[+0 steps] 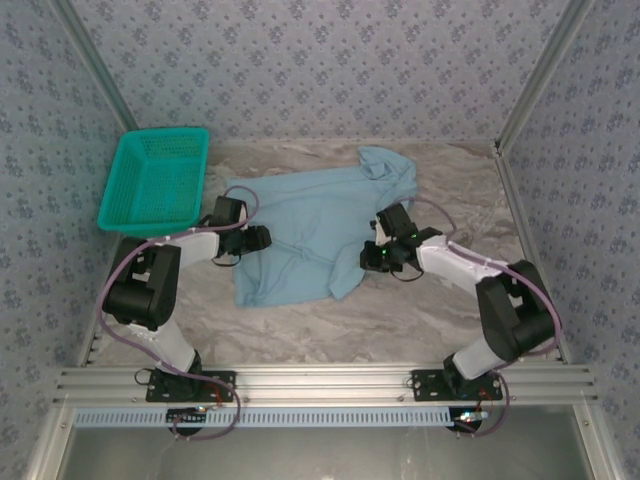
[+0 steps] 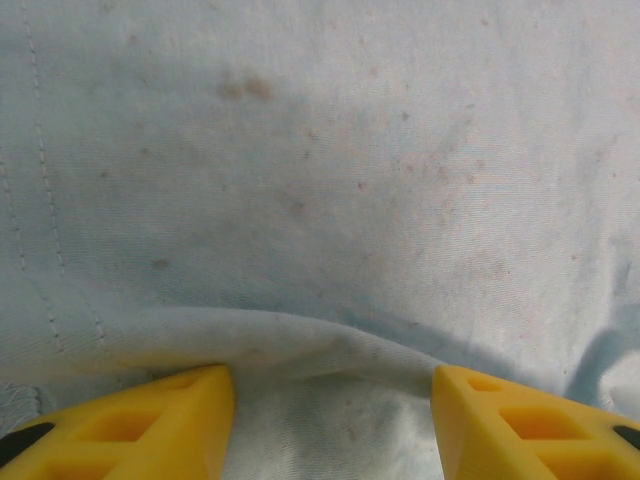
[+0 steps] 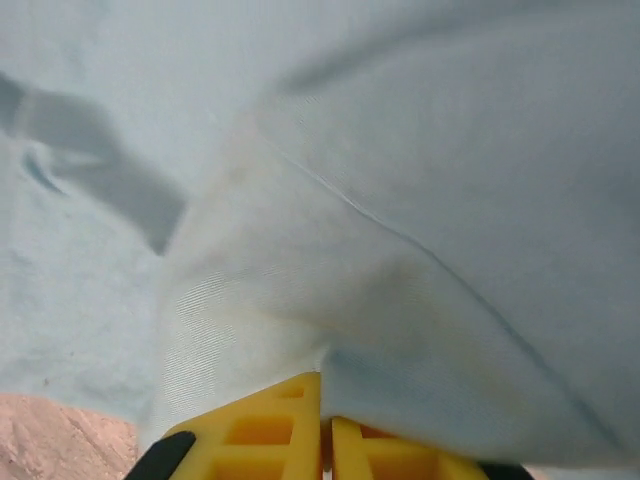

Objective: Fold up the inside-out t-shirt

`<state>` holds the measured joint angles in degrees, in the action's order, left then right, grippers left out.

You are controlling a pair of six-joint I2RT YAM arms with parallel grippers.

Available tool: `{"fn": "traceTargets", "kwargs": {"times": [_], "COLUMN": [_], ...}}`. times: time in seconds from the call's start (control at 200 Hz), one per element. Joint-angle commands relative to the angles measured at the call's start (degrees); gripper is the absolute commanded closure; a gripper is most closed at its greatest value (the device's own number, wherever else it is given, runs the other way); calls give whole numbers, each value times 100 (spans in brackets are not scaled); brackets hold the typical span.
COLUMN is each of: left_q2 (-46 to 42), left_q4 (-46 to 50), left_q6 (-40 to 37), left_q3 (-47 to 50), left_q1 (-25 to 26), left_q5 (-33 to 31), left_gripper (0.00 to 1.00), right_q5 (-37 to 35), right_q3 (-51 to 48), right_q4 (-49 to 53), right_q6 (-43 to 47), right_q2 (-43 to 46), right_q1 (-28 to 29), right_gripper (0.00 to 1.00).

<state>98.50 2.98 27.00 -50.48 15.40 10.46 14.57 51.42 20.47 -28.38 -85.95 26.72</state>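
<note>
Right end effector [image 3: 326,400]: yellow plastic fingers shut tight together, with a bunched fold of the t-shirt [image 3: 400,200] pinched at the tips; the cloth drapes up and away from them, a stitched seam running diagonally across it. In the top view it sits at the shirt's right-hand edge [image 1: 372,258]. Left end effector [image 2: 332,385]: jaws apart, roughly half open, gripping nothing; a rolled cloth edge lies across the gap just ahead of the wedge-shaped yellow fingers [image 2: 150,425]. It's at the shirt's left side [image 1: 262,238]. The t-shirt [image 1: 310,230] is soft, light sky-blue knit, spread loosely mid-table, wrinkled, one sleeve bunched at the far right corner; faint brownish specks and a row of stitching show up close [image 2: 320,200]. Table [image 1: 400,310] has a grey-beige marble pattern. Teal mesh basket [image 1: 155,180], rectangular, sits at the far left, just clear of the shirt.
</note>
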Motion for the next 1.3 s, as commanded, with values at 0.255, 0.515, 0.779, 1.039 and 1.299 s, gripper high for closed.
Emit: {"fn": "traceTargets", "kwargs": {"times": [0.255,0.515,0.779,1.039,1.299], "left_q2": [380,425,425,432,364], "left_q4": [372,356,370,393,464], "left_q6": [-283,-292,-295,-283,-283], "left_q3": [76,78,56,-3,-45], "left_q1": [-28,-22,-27,-18,-19], "left_q5": [-351,-316,-317,-292,-290], "left_gripper": [45,45,45,45,45], "right_q5": [-1517,-1387,-461,10,-246], "right_q3": [1872,3273,4455,2255,1740], "right_q4": [1546,1426,2366,1426,429], "right_q6": [546,781,1698,1055,694], "right_q2": [1109,-807,-2294,-1022,-1307], "right_q1": [220,716,1547,840,444], "right_gripper": [100,97,74,59,52]}}
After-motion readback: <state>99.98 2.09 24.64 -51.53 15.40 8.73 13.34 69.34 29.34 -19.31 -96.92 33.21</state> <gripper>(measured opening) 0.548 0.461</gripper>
